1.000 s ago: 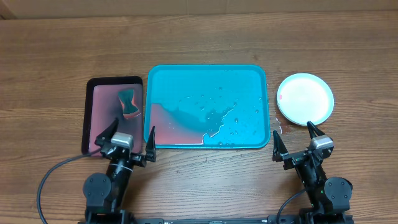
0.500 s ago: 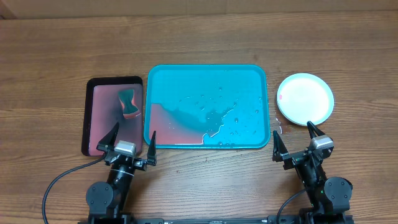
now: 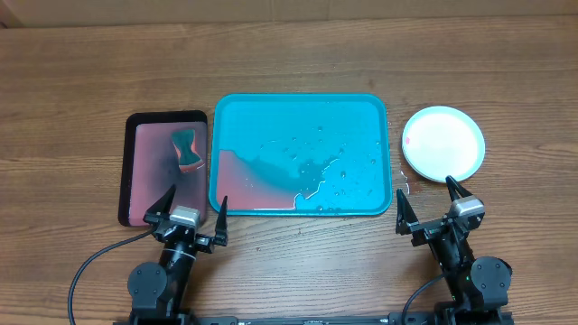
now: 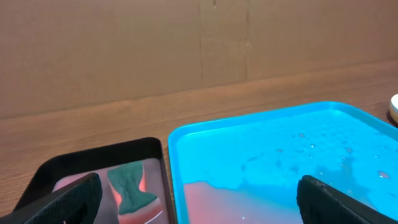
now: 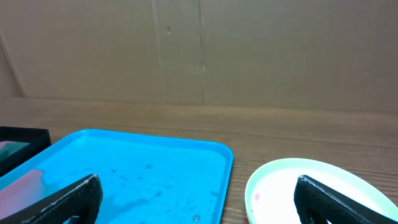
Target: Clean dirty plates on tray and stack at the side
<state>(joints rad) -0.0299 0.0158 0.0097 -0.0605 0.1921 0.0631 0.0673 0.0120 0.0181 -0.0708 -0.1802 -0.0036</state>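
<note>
A blue tray (image 3: 302, 113) lies in the middle of the table, wet, with pinkish liquid pooled at its front left. It holds no plates. A white plate (image 3: 443, 143) with a pale green rim sits on the table to the tray's right; it also shows in the right wrist view (image 5: 311, 186) with a small pink spot. My left gripper (image 3: 188, 208) is open and empty at the tray's front left corner. My right gripper (image 3: 433, 206) is open and empty just in front of the plate.
A black tray (image 3: 144, 171) with pinkish liquid and a green sponge (image 3: 187, 149) lies left of the blue tray. The sponge also shows in the left wrist view (image 4: 129, 190). A small pink splash (image 3: 405, 188) is on the wood between blue tray and plate.
My left gripper has pulled back slightly toward the table's front edge and stays open. The right arm, plate and trays have not moved.
</note>
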